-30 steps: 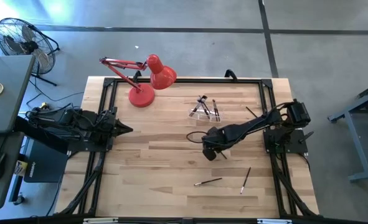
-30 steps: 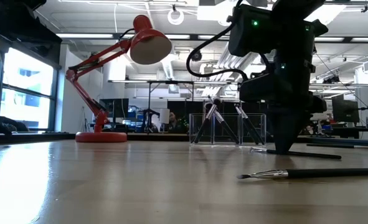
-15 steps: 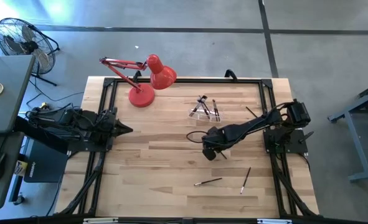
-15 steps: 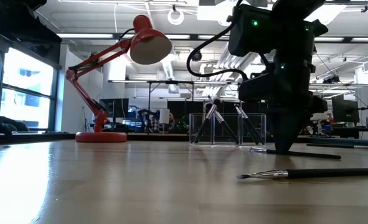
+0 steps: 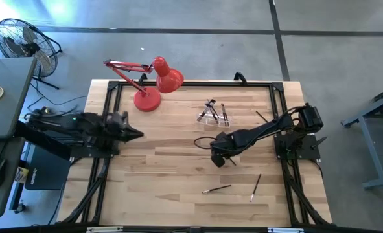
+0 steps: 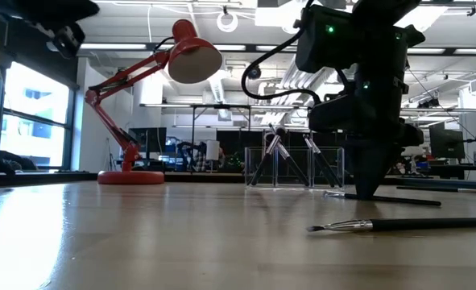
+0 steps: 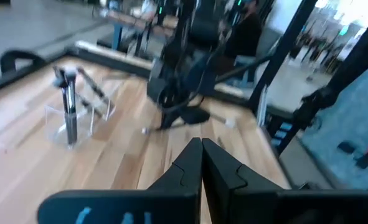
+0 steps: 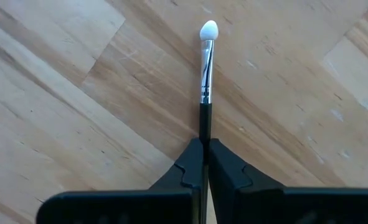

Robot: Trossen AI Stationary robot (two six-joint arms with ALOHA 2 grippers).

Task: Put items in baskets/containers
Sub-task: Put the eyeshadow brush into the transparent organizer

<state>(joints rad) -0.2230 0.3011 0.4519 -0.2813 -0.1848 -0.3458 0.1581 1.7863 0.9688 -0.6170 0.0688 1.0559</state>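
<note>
1. The right gripper [image 5: 218,158] is pointing down at the wooden table [image 5: 172,188] near its middle, its fingers [image 8: 193,163] pinching the black handle of a brush [image 8: 205,74].
2. That brush is lying flat on the wood: black handle, silver ferrule, small rounded white tip, seen in the right wrist view.
3. The clear holder [image 5: 212,116] is sitting on the far half of the table, to the right of the red lamp [image 5: 153,84] and near the right gripper without touching it.
4. The holder is transparent with thin walls; several dark-handled brushes [image 6: 276,153] are leaning in it at angles, their tips sticking up above its rim.
5. Two loose brushes are lying on the near right part of the table: one [image 5: 217,189] nearly level, one [image 5: 255,186] tilted. Both are thin with dark handles.
6. Another thin brush [image 5: 261,116] is lying by the right arm's base.
7. The left gripper [image 5: 137,134] is moving above the table's left edge, fingers [image 7: 190,163] pressed together and holding nothing.
</note>
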